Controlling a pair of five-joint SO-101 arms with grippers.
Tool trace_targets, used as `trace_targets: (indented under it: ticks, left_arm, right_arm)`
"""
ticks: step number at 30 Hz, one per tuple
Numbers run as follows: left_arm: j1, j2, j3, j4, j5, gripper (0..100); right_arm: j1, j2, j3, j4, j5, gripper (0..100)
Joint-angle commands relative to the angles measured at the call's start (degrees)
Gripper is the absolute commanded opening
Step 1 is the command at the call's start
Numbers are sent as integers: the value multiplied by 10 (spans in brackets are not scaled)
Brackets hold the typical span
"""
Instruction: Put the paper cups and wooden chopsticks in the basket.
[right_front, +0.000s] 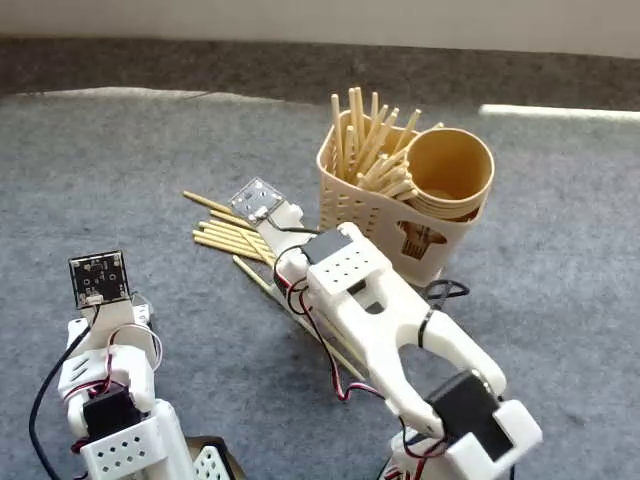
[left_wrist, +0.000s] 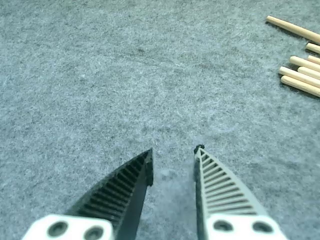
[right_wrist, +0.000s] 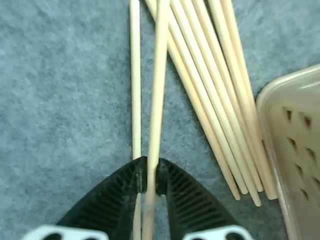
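Right arm (right_front: 400, 330) stretched over grey carpet (right_front: 120, 170), right gripper (right_wrist: 151, 167) pinching single chopstick (right_wrist: 159, 75) beside loose chopsticks (right_front: 225, 238). Basket (right_front: 350, 210) just beyond, with nested paper cups (right_front: 455, 165) tilted inside and chopstick bundle (right_front: 365, 130) upright. Left gripper (left_wrist: 173, 152) over carpet, jaws slightly apart.
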Motion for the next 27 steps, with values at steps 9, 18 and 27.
trace_targets:
  ticks: [9,18,27]
  left_arm:
    - [-6,-3,12,-11,-5,141]
    - [-2,-4,1,-15,-4,141]
    - [82,-3,-41,-3,0,140]
  right_arm:
    - [0,-230,87,5,4,6]
    - [-1,-362,136,-7,-92,6]
    - [2,-508,154,-6,-145,6]
